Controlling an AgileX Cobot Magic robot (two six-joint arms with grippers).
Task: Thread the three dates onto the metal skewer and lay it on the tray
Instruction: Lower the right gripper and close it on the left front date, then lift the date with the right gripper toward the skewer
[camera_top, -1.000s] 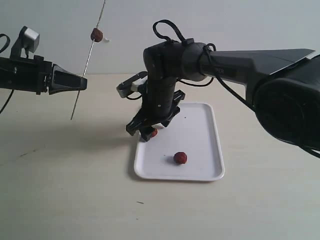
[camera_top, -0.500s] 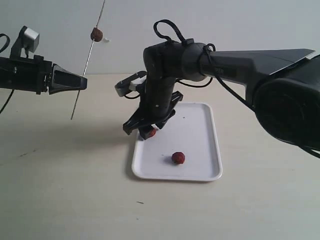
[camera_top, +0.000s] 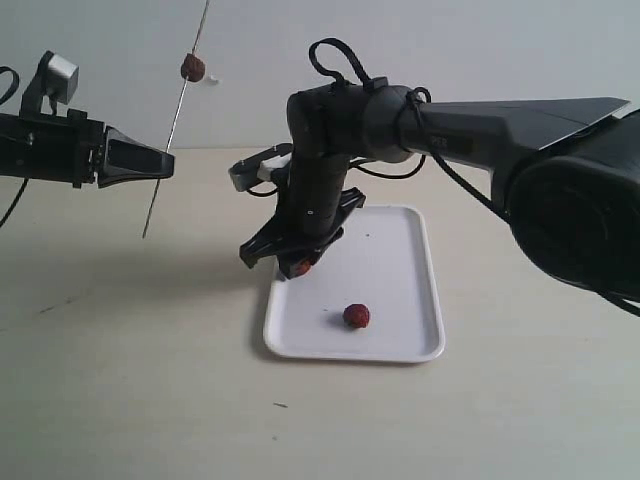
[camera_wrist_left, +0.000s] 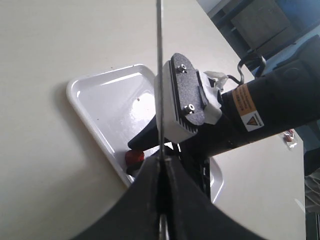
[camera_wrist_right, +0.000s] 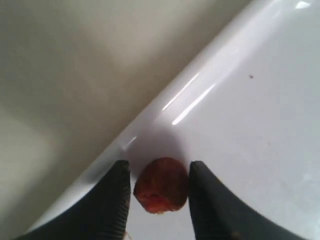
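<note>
**One date on the skewer, two on the tray**

A pale beige table (camera_top: 120, 380), matte and plain, fills most of the scene, and a bare light wall (camera_top: 480, 50) rises behind it. The left wrist view catches dark furniture (camera_wrist_left: 260, 20) beyond the table's edge. The white tray (camera_top: 400, 270) lies flat on the table, a little right of the middle.

The left gripper (camera_top: 163, 163) hangs above the table well to the left of the tray. Its fingers are pressed together on the skewer (camera_top: 178, 110), which slants steeply upward. The threaded date (camera_top: 193, 68) sits high on it, in front of the wall.

The right gripper (camera_top: 298, 264) points down at the tray's left side. Its fingers stand on either side of the rim date (camera_wrist_right: 161, 186), which sits just inside the raised edge. They are close against it, but whether they pinch it cannot be told. The loose date (camera_top: 356, 316) lies nearer the tray's front, apart from the gripper
</note>
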